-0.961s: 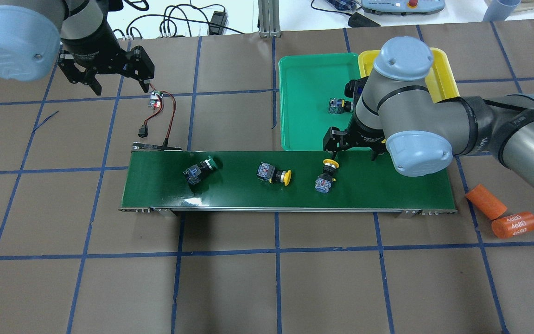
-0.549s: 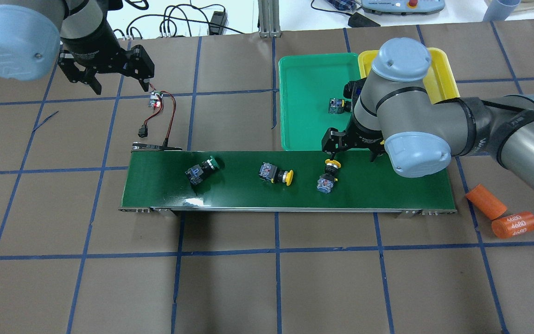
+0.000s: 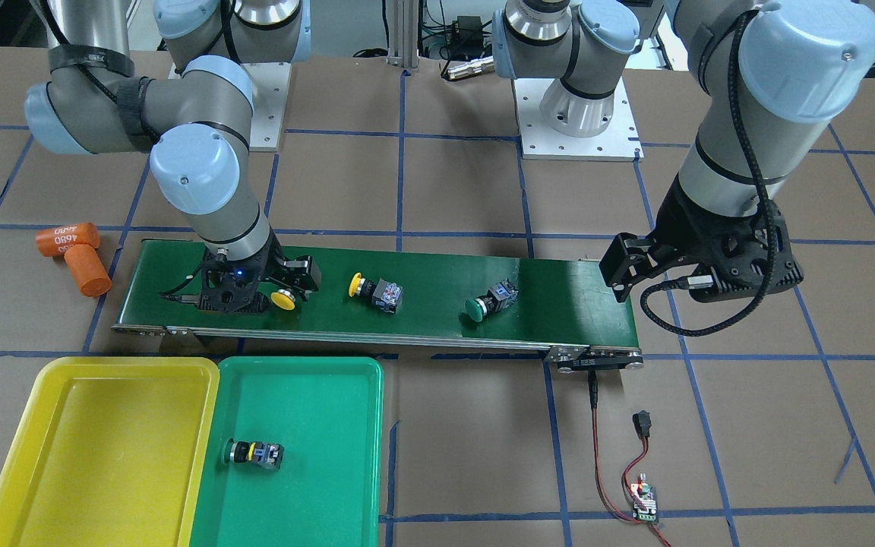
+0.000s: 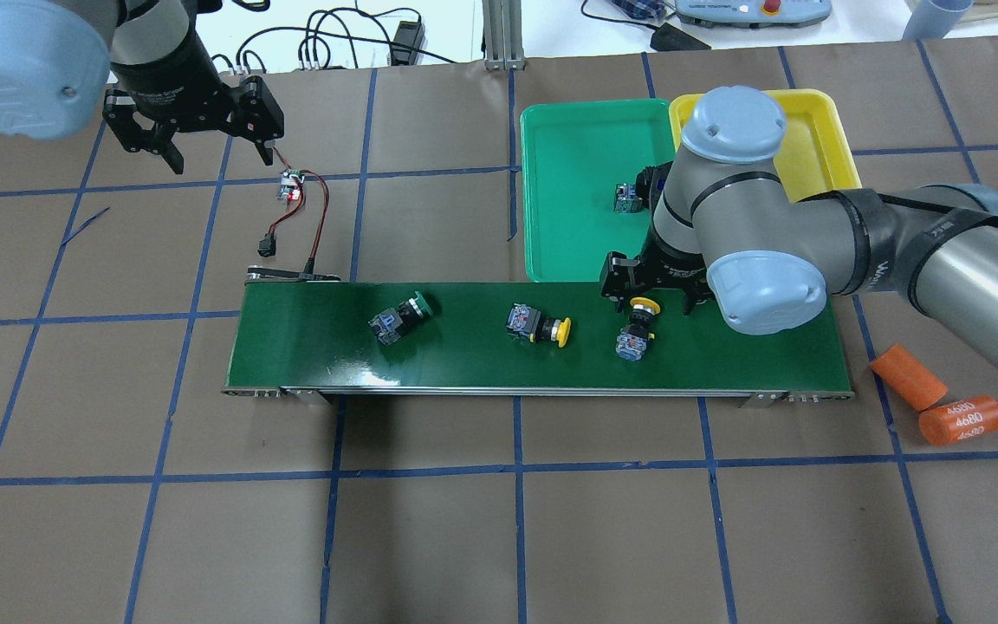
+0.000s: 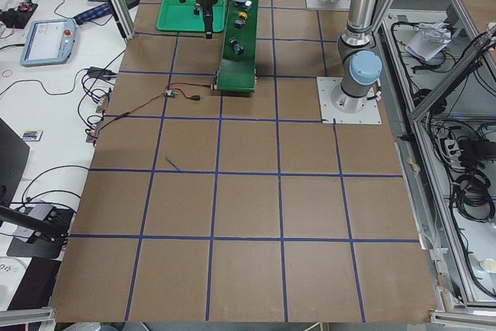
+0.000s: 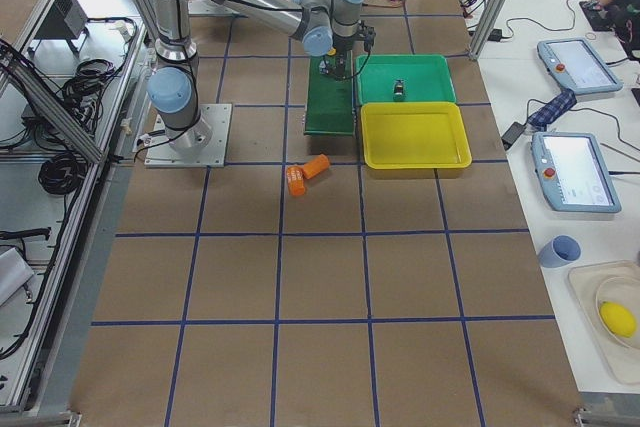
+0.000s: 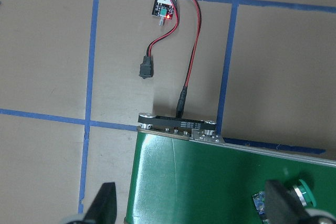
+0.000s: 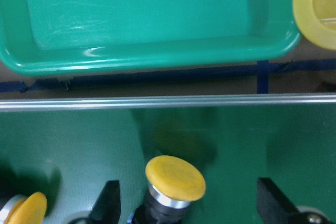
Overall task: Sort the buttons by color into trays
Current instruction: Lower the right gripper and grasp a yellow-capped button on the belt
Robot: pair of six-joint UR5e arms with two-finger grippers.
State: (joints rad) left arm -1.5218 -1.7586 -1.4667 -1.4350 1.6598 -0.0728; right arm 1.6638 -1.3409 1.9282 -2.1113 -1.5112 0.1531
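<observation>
Along the dark-green conveyor belt [image 4: 464, 368], three buttons are lying on their sides, well apart: a green-capped button [image 4: 399, 319] toward the robot's left end, a middle yellow-capped button [image 4: 538, 325], and a second yellow-capped button [image 4: 638, 328] toward the right end, its cap pointing at the trays. Right pincer [image 4: 651, 295]: released, jaws spread wide, hanging low over the belt and straddling the second yellow-capped button; the wrist view is showing bare belt between the cap and each of the fingers [image 8: 109, 203], so nothing is being gripped. Left pincer [image 4: 222, 154]: released too, hovering above the table [image 4: 464, 537] beyond the belt's left end, carrying nothing. Green tray [image 4: 568, 139]: sitting on the far side of the belt, just beside its edge, and holding a fourth button [image 3: 254, 453] that is lying on its side. Yellow tray [image 4: 819, 130]: sitting flush against the green tray, on the robot's right of it, with the right arm covering part of it in the overhead view. Small circuit board [image 4: 292, 185] with red wires: lying on the table near the left pincer. Two orange cylinders [image 4: 960, 420]: lying close together on the table off the belt's right end.
</observation>
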